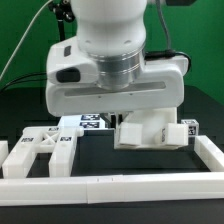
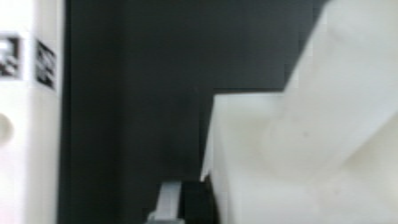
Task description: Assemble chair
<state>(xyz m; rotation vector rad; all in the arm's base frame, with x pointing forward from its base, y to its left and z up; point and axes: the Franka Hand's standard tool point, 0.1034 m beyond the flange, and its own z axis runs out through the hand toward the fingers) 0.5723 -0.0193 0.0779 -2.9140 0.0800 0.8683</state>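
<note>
Reaching down over a black table, a white robot arm is filling the upper middle of the exterior view. Its gripper is closed on a thin edge. A white chair piece is pinched in it, and is partly hiding the fingertips from outside.

This blocky white chair piece is being held off the table just under the arm, toward four o'clock from the picture's centre. In the wrist view it is looming close in the gripper. More chair pieces, the loose bars, are lying at eight o'clock, well apart from the block. A low white wall is running along six o'clock and up the three o'clock side, near the block.

The likely trouble is that the gripper has the block only by a thin edge. A nudge from here could be tipping the block or jamming it against the wall, and the block is partly blocking the outside camera's sight of the grip.

No brand names or readable words are showing. Only black-and-white square tags are appearing on the pieces and on the marker board, lying just off centre at nine o'clock.
</note>
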